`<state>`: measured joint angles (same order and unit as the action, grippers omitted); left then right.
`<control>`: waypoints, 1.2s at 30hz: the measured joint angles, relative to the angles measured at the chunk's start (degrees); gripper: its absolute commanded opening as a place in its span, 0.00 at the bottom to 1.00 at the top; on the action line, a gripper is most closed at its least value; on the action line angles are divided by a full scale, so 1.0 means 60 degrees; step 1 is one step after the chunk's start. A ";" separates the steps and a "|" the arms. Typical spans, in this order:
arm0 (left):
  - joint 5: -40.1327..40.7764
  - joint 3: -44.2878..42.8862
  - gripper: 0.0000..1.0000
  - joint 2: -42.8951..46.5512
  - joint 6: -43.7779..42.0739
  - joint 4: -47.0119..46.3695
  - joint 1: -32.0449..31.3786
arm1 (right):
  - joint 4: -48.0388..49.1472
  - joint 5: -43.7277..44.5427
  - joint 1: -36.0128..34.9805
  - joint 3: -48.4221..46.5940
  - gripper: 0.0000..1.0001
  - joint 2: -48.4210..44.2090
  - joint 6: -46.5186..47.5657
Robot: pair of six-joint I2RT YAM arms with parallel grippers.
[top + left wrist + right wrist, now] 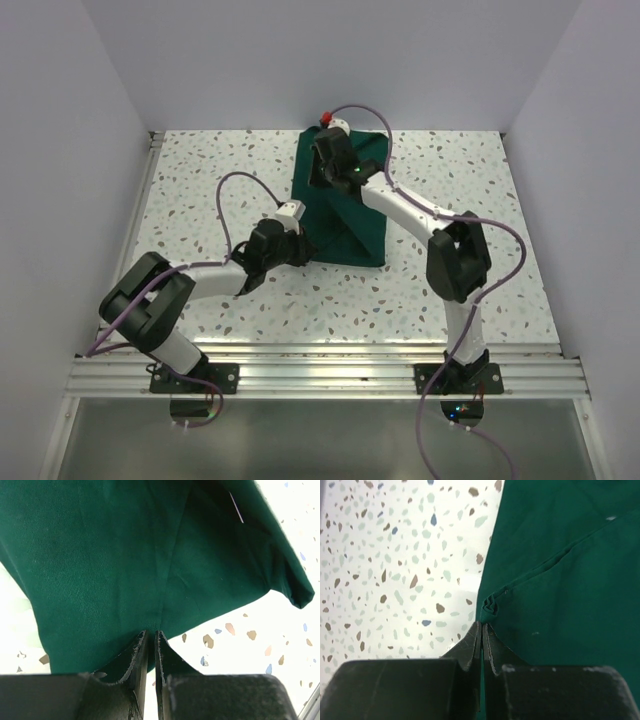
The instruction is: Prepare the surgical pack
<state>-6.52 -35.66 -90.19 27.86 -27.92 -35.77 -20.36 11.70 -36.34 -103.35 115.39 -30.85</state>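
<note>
Left jaws pinch the surgical pack's [345, 235] near-left corner — right jaws, closed, nip its far-left hem. We see it centred toward the table's [200, 180] far edge, long axis near-to-far, cloth spreading rightward from both grips.

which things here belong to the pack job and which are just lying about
Belongs to the job:
surgical pack
left gripper, pinching its edge
right gripper, pinching a bunched fold

Just there:
speckled table
metal rail at its near edge
</note>
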 measured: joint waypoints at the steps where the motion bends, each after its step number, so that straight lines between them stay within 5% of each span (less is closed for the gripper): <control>1: 0.0018 -0.0011 0.13 -0.0011 -0.0007 0.0000 -0.0004 | 0.0040 -0.0124 -0.0073 -0.0011 0.00 0.0153 -0.0066; 20: 0.0302 -0.0040 0.13 -0.0098 -0.0084 -0.0022 -0.0066 | 0.0612 -0.1894 -0.0255 -0.0918 0.00 0.2663 -0.1104; 25: 0.0342 -0.0040 0.14 -0.0098 -0.0080 -0.0022 -0.0069 | 0.0798 -0.2204 -0.0251 -0.0958 0.18 0.2980 -0.1308; 27: 0.0350 -0.0044 0.18 -0.0091 -0.0076 -0.0007 -0.0069 | 0.0914 -0.2415 -0.0255 -0.1056 0.33 0.3053 -0.1392; 32: 0.0423 -0.0124 0.48 0.0142 0.0011 0.0357 -0.0120 | 0.1333 -0.2820 -0.0259 -0.1137 0.42 0.3082 -0.1552; 36: 0.0892 -0.0091 0.60 0.1016 0.0175 0.0980 -0.0168 | 0.1337 -0.3020 -0.0135 -0.1534 0.50 0.3067 -0.1552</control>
<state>-1.17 -36.21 -84.09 28.91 -22.04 -36.77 -12.34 -6.42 -37.15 -112.55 133.80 -40.16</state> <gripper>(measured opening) 0.545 0.468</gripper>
